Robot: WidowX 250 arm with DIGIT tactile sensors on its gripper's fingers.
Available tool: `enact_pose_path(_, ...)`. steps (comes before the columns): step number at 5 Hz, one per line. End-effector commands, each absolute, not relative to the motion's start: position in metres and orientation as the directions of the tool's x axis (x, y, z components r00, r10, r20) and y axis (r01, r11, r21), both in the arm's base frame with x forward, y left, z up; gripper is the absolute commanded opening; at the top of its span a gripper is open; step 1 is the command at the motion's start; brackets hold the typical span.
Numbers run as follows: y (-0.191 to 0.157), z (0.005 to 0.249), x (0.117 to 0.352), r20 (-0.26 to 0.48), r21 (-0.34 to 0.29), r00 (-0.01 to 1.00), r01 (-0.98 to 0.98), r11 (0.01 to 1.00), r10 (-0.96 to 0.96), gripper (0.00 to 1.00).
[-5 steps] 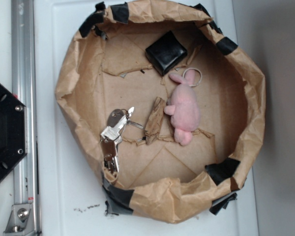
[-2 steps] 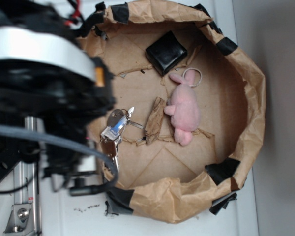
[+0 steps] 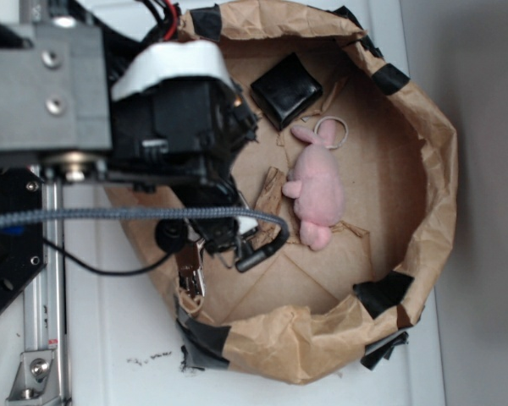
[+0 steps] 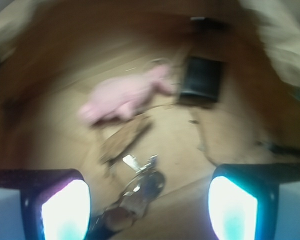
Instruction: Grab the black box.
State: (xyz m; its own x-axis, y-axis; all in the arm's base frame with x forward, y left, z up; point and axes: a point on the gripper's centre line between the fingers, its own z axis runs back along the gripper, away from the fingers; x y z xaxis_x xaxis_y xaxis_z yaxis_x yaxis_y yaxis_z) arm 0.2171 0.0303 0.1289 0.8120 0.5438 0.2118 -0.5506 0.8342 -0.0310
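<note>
Black box (image 3: 286,90): lay flat on the floor of the paper bowl, at its far side, untouched; in the wrist view it (image 4: 202,79) sat ahead of the hand and a little right of centre, blurred.
Table (image 3: 127,330): white, carrying the paper bowl, with a metal rail (image 3: 44,279) along its left edge.
Robot arm (image 3: 165,110): reached in over the left rim of the bowl, covering that side, with a braided cable (image 3: 135,216) looped across it.
Paper bowl (image 3: 436,182): crumpled brown paper, patched with black tape (image 3: 381,292) on the rim.
Hand (image 4: 149,202): spread wide, both fingers (image 4: 65,207) apart with nothing between them, above the keys.
Pink toy (image 3: 317,190): lay just below the box, apart from it.
Keys (image 4: 135,192): a bunch directly under the hand.
</note>
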Motion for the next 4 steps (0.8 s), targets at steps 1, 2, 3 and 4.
enact_pose_path(1, 0.040, 0.141, 0.205, 0.162, -0.019, 0.691, -0.712, 0.702, 0.705, 1.00)
enact_pose_path(2, 0.040, 0.141, 0.205, 0.162, -0.019, 0.691, -0.712, 0.702, 0.705, 1.00)
enact_pose_path(3, 0.040, 0.141, 0.205, 0.162, -0.019, 0.691, -0.712, 0.702, 0.705, 1.00)
enact_pose_path(4, 0.044, 0.122, 0.222, 0.233, 0.045, 0.624, -0.773, 0.633, 0.746, 1.00)
